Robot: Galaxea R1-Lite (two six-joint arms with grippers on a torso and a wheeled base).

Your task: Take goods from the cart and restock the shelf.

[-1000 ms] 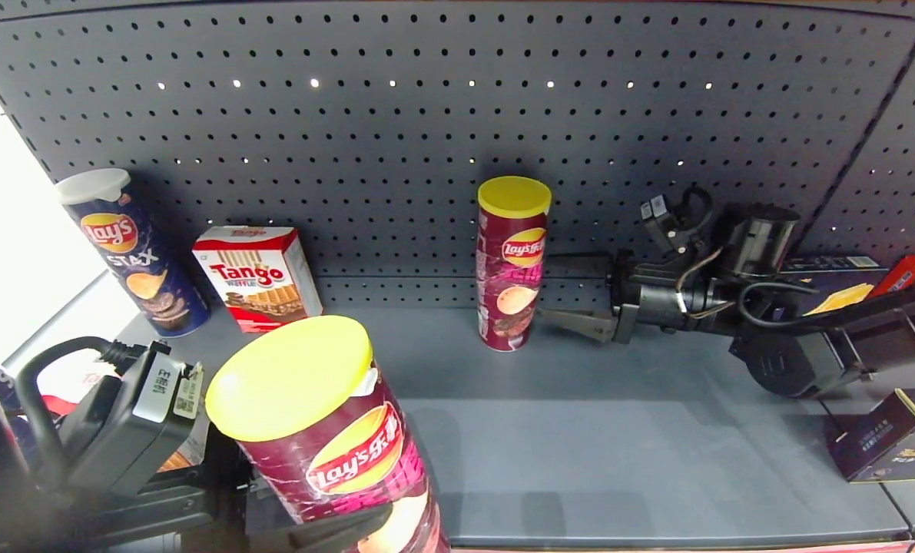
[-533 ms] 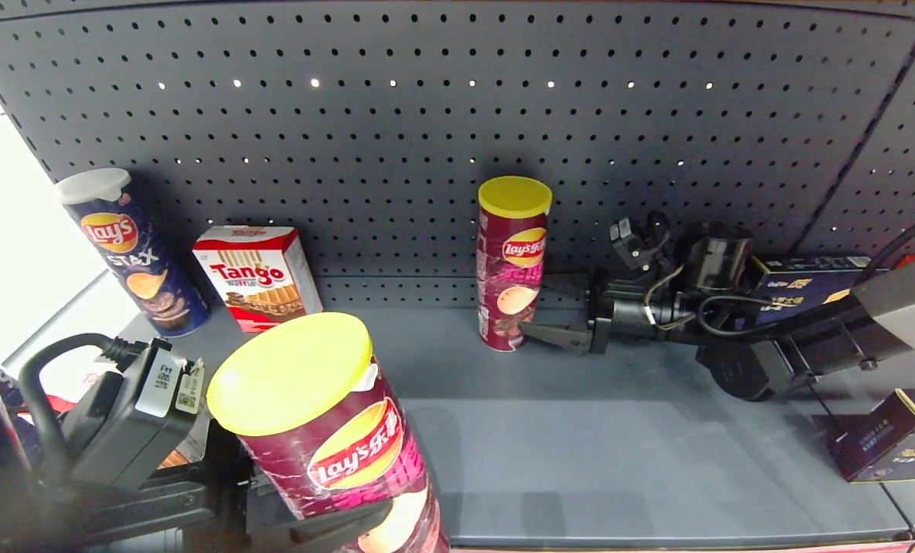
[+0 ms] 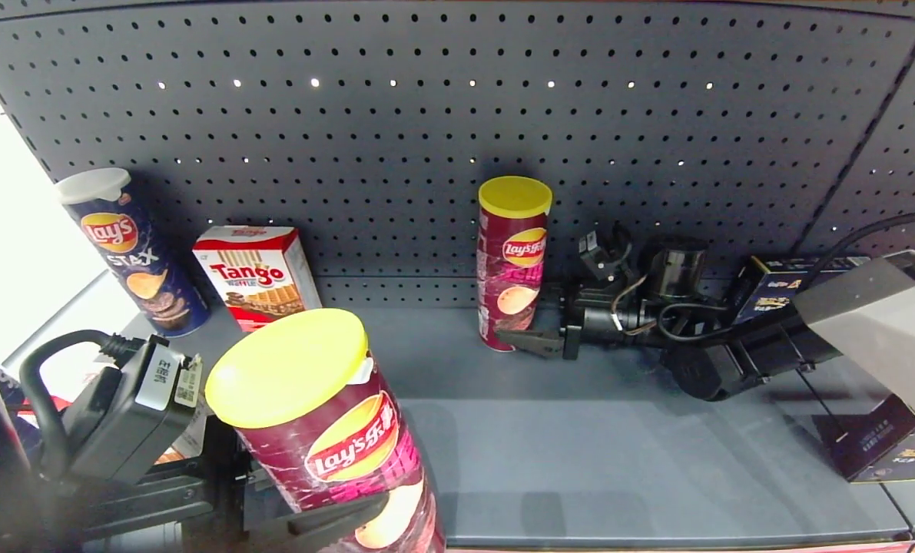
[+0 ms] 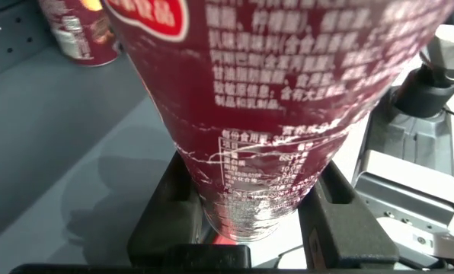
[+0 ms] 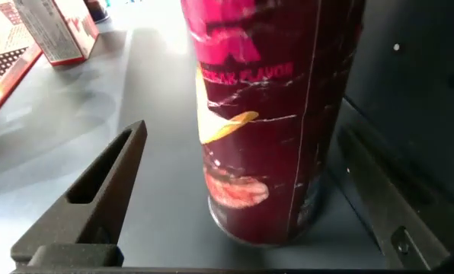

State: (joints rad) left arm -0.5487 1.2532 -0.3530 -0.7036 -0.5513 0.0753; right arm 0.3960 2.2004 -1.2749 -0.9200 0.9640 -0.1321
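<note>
Left end effector [image 4: 254,221] clamps a chips can [image 3: 326,430] at the shelf [image 3: 618,453] front, right end effector [image 5: 242,129] stands apart around the shelved can [image 3: 512,261]; next, I judge, the held can must be stood upright nearby.

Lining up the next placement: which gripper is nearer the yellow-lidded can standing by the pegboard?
Right. The right gripper, fingers open, flanks the pegboard can at its base; the left gripper is by the shelf front left, gripping a second can.
</note>
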